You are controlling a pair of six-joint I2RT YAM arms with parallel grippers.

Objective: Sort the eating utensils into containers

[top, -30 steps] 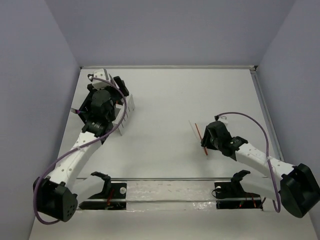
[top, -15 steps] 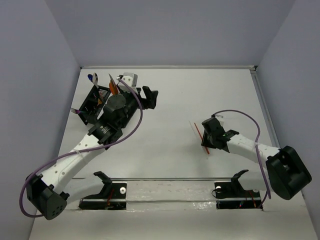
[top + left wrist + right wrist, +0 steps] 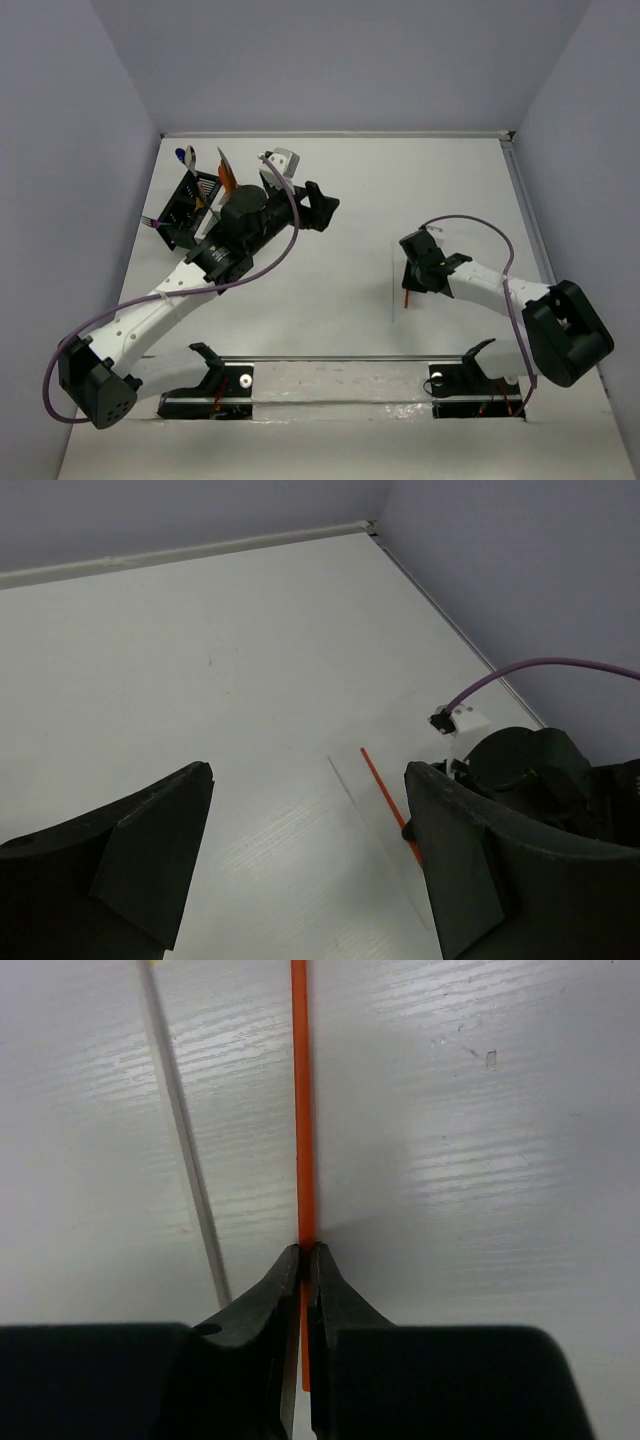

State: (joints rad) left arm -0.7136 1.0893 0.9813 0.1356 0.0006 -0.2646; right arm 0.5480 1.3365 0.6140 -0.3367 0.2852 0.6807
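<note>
- Top view: I see even, diffuse light over the tabletop (image 3: 340,190); shadows soft, faint.
- Right wrist view: pale sheen on the surface; right gripper (image 3: 304,1252) near the lens slightly soft.

A flat white worktop (image 3: 400,180) with a faint ribbed grain fills the scene, boxed in on three sides by plain, matte lavender-grey walls: a back wall (image 3: 340,60) along the far edge, with a left wall (image 3: 60,200) and a right wall (image 3: 600,150) slanting in at the sides. A pale trim strip (image 3: 330,134) runs the length of the far edge, and a thin grey rail (image 3: 527,215) follows the right edge up to the far right corner. A glossy clear band (image 3: 340,380) lies across the worktop close to its near edge. The light is soft and even, leaving faint shadows and a mild sheen on the surface.
</note>
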